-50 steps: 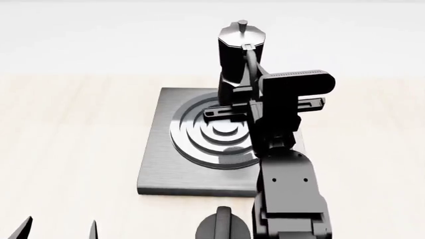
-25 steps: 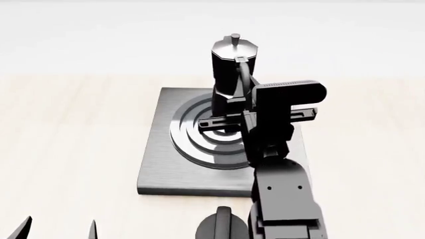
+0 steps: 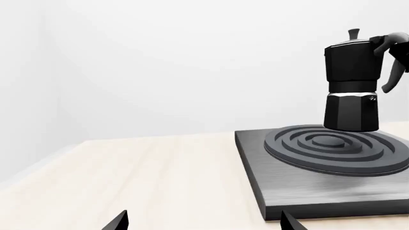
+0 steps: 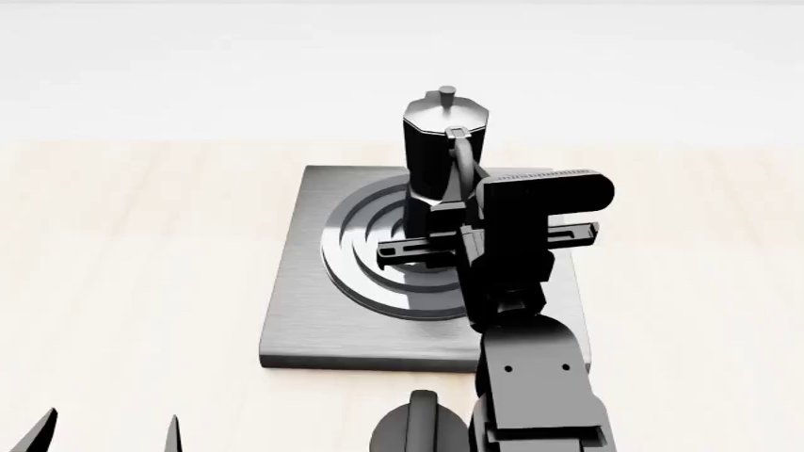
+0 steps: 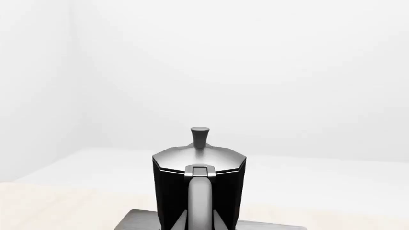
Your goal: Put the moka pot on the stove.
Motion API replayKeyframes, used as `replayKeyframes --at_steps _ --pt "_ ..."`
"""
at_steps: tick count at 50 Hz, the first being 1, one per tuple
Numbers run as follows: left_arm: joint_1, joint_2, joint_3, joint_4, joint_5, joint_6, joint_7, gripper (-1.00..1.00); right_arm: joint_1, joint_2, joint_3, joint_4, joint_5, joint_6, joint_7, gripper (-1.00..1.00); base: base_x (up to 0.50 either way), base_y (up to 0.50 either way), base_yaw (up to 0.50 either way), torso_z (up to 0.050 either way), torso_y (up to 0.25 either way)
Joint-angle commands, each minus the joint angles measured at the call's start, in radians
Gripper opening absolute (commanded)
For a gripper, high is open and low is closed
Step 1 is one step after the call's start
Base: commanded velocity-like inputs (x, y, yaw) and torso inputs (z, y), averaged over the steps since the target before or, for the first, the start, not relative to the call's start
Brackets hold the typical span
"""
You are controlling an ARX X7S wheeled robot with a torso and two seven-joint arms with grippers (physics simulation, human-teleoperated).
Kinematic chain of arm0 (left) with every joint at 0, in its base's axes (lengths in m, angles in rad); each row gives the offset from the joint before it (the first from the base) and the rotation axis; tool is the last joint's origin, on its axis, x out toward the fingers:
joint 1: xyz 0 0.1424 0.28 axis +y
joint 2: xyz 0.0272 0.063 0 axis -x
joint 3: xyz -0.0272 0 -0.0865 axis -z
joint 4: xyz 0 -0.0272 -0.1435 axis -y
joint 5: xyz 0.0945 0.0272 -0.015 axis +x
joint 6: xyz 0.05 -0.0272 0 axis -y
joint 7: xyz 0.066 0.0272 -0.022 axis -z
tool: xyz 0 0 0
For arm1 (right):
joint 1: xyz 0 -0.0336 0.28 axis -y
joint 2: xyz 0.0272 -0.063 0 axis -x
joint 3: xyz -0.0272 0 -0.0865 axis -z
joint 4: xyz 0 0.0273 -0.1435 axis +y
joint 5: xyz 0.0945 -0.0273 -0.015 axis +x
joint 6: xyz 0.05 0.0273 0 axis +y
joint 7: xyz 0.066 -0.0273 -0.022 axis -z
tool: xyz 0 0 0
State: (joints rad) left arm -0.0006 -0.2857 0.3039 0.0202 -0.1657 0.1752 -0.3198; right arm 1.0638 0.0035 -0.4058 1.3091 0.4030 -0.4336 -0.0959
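The moka pot [image 3: 349,86] is hanging upright just above the stove [image 4: 308,311] rings, right gripper [image 4: 458,202] clamping its handle.

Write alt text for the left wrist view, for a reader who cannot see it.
A black moka pot hangs upright just above the far side of the stove's raised rings, held by its handle at the picture's edge. Pale wooden table lies to the left, below a plain white wall, with two dark left tool tips at the bottom.
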Motion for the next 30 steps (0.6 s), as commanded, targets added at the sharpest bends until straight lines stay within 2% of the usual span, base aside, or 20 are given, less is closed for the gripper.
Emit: replayKeyframes --at_steps 1,30 --pt "0.003 0.001 -0.012 -0.001 -0.031 0.014 0.016 1.0 0.008 -0.003 0.045 0.0 -0.049 -0.019 -0.01 -1.0 0.0 0.0 0.0 0.0 0.0" --pt "-0.001 -0.004 -0.006 -0.013 -0.038 0.023 0.009 1.0 -0.005 -0.003 -0.008 0.0 0.011 -0.016 -0.011 -1.0 0.0 0.0 0.0 0.0 0.001"
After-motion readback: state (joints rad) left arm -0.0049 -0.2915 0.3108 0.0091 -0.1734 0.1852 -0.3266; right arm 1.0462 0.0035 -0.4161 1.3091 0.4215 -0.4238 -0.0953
